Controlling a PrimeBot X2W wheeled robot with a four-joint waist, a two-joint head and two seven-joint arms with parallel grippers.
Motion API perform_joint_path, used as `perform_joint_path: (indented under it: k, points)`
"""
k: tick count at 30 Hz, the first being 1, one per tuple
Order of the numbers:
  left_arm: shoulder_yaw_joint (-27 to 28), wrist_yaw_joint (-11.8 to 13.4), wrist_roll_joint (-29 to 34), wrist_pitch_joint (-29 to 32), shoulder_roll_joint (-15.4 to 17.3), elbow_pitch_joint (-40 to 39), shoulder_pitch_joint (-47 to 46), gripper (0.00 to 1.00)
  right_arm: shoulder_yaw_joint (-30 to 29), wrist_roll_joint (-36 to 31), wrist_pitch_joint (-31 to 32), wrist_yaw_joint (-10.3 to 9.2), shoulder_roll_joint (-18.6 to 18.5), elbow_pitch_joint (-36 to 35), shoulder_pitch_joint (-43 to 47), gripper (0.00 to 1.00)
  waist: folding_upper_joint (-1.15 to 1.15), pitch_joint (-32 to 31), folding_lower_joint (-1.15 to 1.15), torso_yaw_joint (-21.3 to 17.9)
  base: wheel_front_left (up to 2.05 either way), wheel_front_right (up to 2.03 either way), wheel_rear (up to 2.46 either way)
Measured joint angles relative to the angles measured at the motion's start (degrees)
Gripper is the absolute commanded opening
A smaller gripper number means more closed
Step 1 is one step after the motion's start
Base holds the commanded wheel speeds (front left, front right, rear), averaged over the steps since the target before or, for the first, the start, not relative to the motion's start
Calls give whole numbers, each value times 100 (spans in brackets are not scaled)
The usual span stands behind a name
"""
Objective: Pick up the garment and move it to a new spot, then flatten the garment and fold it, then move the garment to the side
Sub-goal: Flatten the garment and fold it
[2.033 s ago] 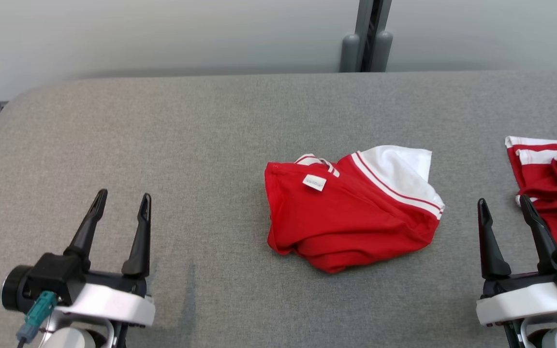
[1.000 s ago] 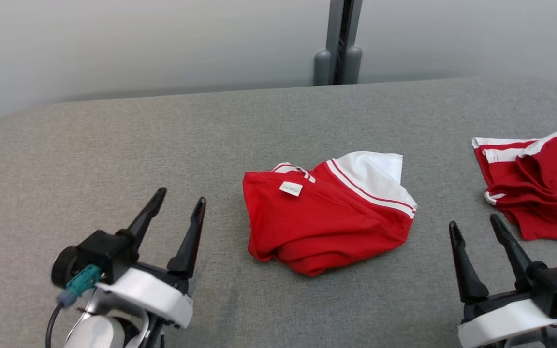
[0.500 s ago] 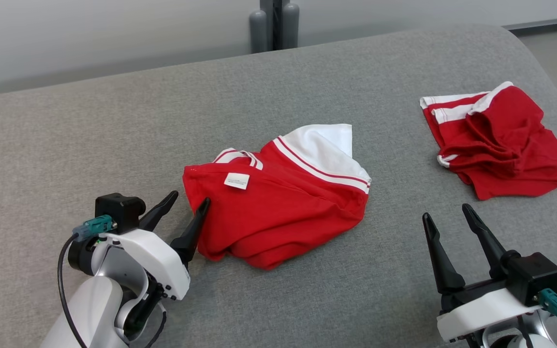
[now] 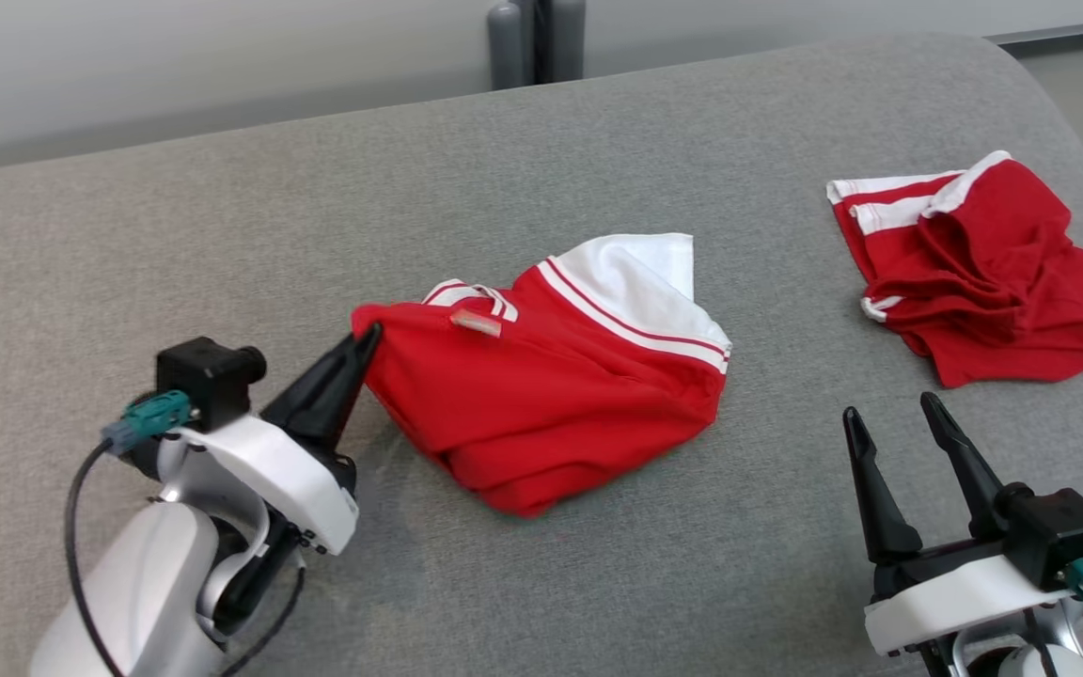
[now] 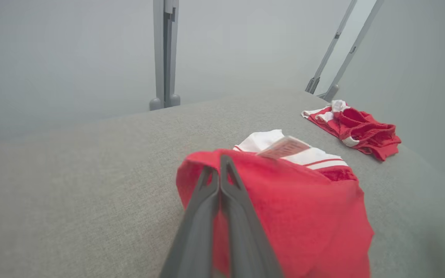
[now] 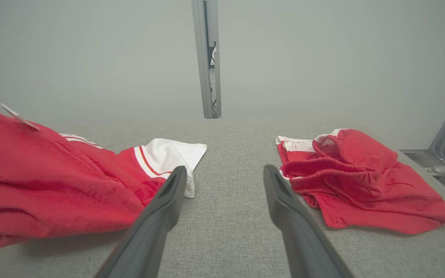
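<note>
1. Where the red-and-white garment (image 4: 551, 404) is bunched near the middle of the grey table (image 4: 175, 216), its left corner is pinched between the closed fingers of the left gripper (image 4: 368, 332) and is held raised off the surface in a peak.
2. From the left wrist view, the two fingers are seen pressed together with red cloth at their tips, and a white label (image 5: 284, 146) is seen standing up just behind them.
3. The rest of the garment is seen resting on the table, with its white striped band turned toward the far edge and its lowest fold pointed toward the near edge.
4. The right gripper (image 4: 889, 409) is held with its fingers spread wide and nothing between them, over bare table at the front right, apart from both cloths.
5. A second red garment (image 4: 983, 273) is laid crumpled close to the table's rounded right edge, well apart from the first, and a bare strip of table is seen between them.
6. Wide bare table is seen to the left of and beyond the left gripper, up to the far edge, where a grey post (image 4: 537, 38) is set.
</note>
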Motion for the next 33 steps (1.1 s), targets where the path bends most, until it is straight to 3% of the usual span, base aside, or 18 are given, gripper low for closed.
perform_joint_path:
  k: [7,16,17,20,26,27,28,29,33]
  points:
    - [179,212,476,-318,586,-1192,-13,0,-244,51,-11,0,4,3,-4,100,0,-56,0,320,0,0,0]
    - [582,916,760,26,1268,-2659,724,0,-419,137,32,0,4,-24,4,100,0,-120,0,779,0,0,0]
    - [624,1071,706,23,1251,-2715,1078,0,-419,175,69,0,5,-18,3,100,0,-111,0,837,0,0,0]
    - [626,1204,456,-116,1051,-2519,1661,0,-435,201,94,0,7,11,8,100,0,-106,0,879,0,0,0]
    - [519,1115,97,-709,523,-1570,2186,0,-525,258,165,0,7,45,83,100,0,-169,0,993,0,0,0]
    - [498,1053,98,-812,480,-1421,2184,13,-541,259,198,0,8,46,92,100,0,-191,0,1013,0,0,0]
    - [512,1029,68,-946,419,-1313,2181,49,-556,259,209,0,5,44,107,100,0,-213,0,1034,0,0,0]
    - [526,995,43,-1055,366,-1230,2174,100,-568,258,238,0,7,40,115,100,0,-238,0,1052,0,0,0]
    - [611,1066,129,-1370,210,-1178,2153,100,-590,238,304,0,7,-10,124,100,0,-359,0,1101,0,0,0]
